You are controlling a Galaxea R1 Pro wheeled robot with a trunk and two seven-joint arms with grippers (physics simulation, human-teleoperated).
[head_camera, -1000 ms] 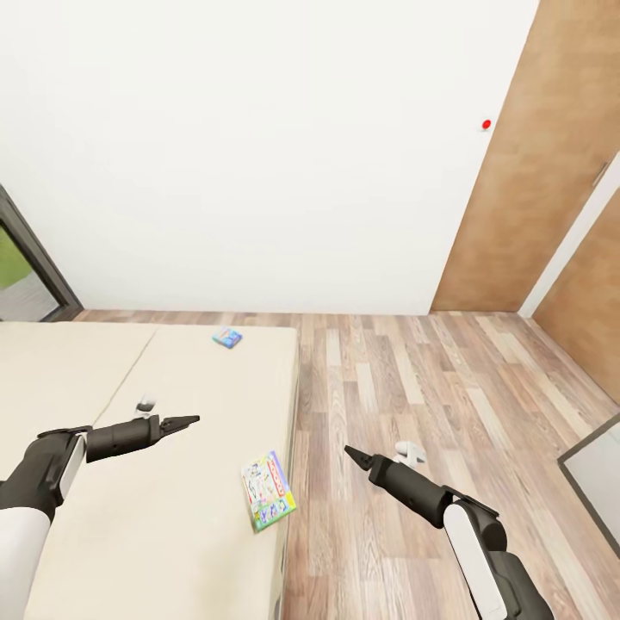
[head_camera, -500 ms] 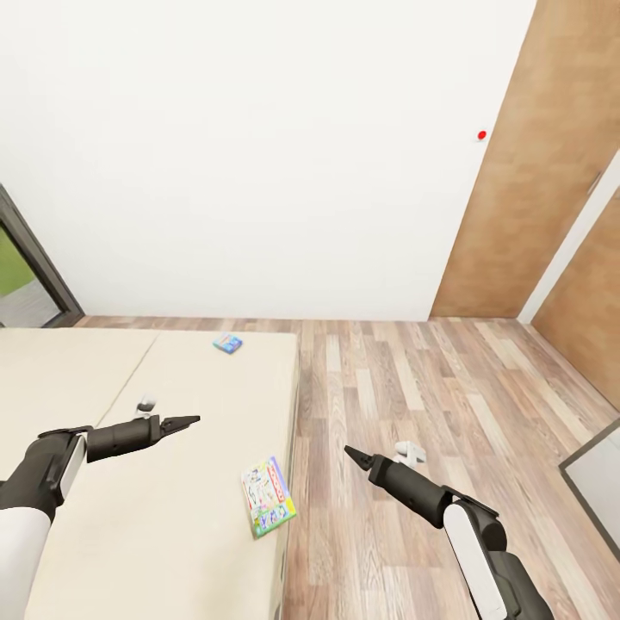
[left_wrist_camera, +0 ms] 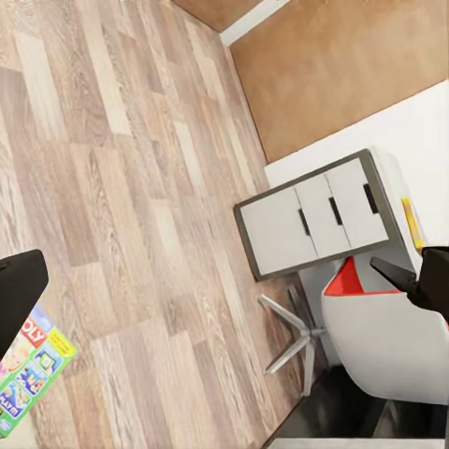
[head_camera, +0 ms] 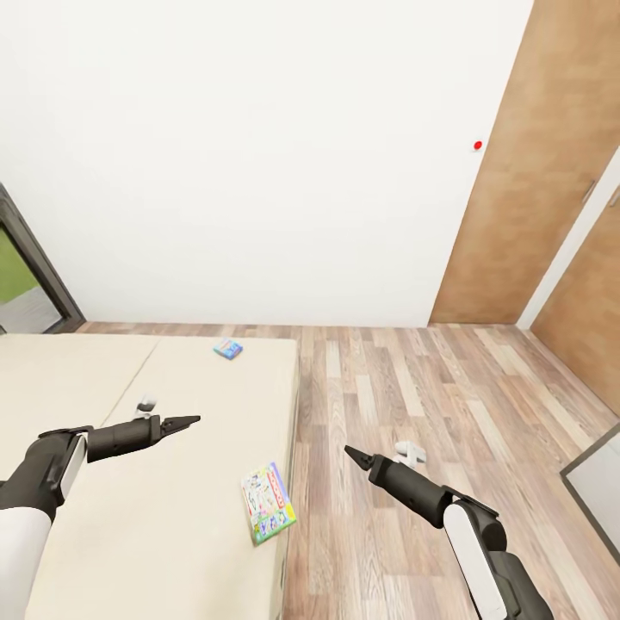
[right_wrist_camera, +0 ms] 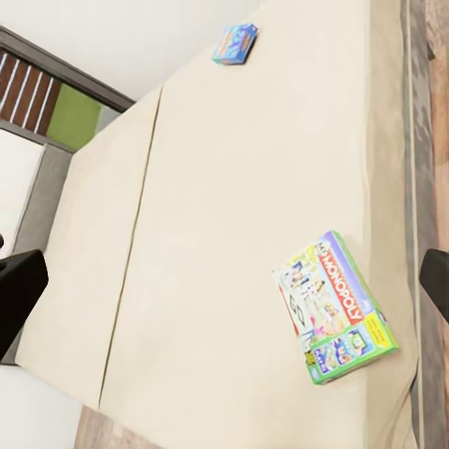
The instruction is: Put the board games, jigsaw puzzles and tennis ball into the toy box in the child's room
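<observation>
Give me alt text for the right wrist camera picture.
A beige bed seen from above holds two board games: a white-and-green box near the mattress edge, and a small blue box far off near the white wall. Wood floor runs alongside.

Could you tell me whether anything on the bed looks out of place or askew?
Yes. The white-green board game lies skewed at the bed's floor-side edge, one corner at or just past it. The small blue board game sits alone near the far end. Neither looks damaged; both claws are off them.
</observation>
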